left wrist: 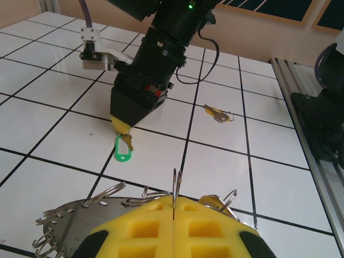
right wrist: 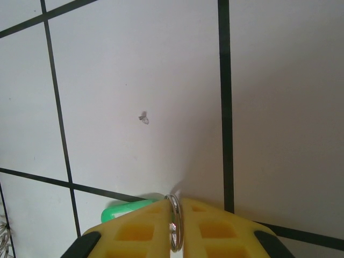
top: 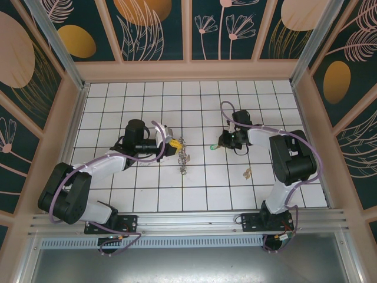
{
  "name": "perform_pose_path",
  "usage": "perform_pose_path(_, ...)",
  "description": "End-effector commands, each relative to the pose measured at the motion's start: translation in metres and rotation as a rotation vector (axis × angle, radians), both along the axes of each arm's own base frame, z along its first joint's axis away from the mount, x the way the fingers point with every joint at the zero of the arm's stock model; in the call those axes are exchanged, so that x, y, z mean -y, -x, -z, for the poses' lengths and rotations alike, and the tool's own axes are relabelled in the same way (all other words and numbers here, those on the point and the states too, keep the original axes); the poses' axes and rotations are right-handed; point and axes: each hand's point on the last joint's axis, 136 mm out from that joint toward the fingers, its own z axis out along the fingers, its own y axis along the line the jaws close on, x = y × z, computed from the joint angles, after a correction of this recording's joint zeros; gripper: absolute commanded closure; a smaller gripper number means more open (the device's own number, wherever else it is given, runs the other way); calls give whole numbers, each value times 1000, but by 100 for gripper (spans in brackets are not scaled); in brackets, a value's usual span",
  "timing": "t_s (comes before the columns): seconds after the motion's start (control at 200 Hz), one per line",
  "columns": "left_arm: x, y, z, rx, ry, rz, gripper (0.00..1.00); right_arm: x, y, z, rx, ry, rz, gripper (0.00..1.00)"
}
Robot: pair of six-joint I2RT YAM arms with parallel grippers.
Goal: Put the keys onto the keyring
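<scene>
The keyring (top: 184,154) hangs above mid-table, a flat silvery piece fringed with small split rings (left wrist: 64,217). My left gripper (left wrist: 175,200) is shut on one upright split ring (left wrist: 176,180) at its edge, and sits at the keyring's left side (top: 171,145). A key with a green tag (left wrist: 123,151) lies on the tile just beyond. My right gripper (right wrist: 175,203) is part open around that key's small metal ring (right wrist: 174,212), with the green tag (right wrist: 126,208) sticking out to the left. It points down at the tile (left wrist: 121,127). A brass key (top: 248,173) lies apart to the right.
The brass key (left wrist: 217,114) rests on a tile in front of the right arm's wrist. The right arm's base (left wrist: 322,123) and the aluminium rail (left wrist: 290,102) run along the front edge. A small speck (right wrist: 143,117) marks the tile ahead of my right gripper.
</scene>
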Motion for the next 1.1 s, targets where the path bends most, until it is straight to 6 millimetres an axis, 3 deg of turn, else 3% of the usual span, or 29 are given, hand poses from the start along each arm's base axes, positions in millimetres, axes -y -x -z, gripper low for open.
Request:
perform_pose_path(0.0, 5, 1, -11, 26, 36, 34, 100, -2, -10, -4, 25, 5, 15, 86)
perform_pose_path(0.656, 6, 1, -10, 23, 33, 38, 100, -1, -12, -8, 40, -7, 32, 87)
perform_pose_path(0.971, 5, 1, -9, 20, 32, 37, 100, 0, -11, -10, 52, -2, 26, 97)
perform_pose_path(1.091, 6, 1, -10, 21, 33, 35, 100, -3, -12, -23, 109, -15, -6, 99)
